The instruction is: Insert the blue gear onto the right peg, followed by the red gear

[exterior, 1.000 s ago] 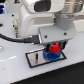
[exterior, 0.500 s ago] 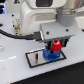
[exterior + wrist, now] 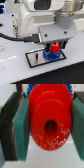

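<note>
The red gear sits between my fingers, whose green pads press on its two sides. My gripper is shut on it. Directly beneath, the wider blue gear lies flat on the grey, black-edged plate, on the side toward the exterior view's right. The red gear is right on top of the blue one; whether they touch I cannot tell. The right peg is hidden under the gears. Its twin pin stands bare toward the exterior view's left.
The white arm body fills the space above the plate. A black cable runs across from the exterior view's left. The plate rests on a white table.
The gripper stays over the blue gear with the red gear in it. The gripper has shifted slightly left and down in the exterior view.
</note>
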Available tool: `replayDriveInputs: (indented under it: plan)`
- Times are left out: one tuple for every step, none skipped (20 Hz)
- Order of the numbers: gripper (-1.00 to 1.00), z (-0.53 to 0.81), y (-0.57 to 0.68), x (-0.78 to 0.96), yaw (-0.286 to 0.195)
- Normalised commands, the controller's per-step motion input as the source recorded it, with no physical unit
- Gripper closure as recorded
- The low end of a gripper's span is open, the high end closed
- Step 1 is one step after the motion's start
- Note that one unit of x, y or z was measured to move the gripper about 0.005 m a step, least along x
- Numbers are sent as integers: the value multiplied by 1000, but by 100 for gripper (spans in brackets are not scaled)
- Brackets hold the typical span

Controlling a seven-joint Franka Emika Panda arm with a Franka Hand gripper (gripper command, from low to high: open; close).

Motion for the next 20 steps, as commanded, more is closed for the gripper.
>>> replayDriveInputs:
  plan:
    - [100, 370, 28, 142, 0]
    - [100, -103, -8, 142, 0]
    - [100, -151, 5, 149, 0]
    - [100, 18, 26, 45, 0]
    - [100, 24, 14, 19, 0]
    - [100, 23, 31, 39, 0]
    - [100, 512, 65, 214, 0]
    - [100, 142, 51, 219, 0]
    - [100, 317, 241, 200, 0]
    - [100, 57, 175, 34, 0]
    - [100, 321, 42, 85, 0]
    - [100, 297, 15, 197, 0]
    - [100, 330, -122, 94, 0]
    - [100, 251, 105, 182, 0]
    - [100, 412, 2, 30, 0]
    - [100, 244, 7, 64, 0]
    - [100, -180, 16, 8, 0]
    - [100, 64, 4, -42, 0]
    - [100, 24, 5, 29, 0]
    - [100, 105, 4, -10, 0]
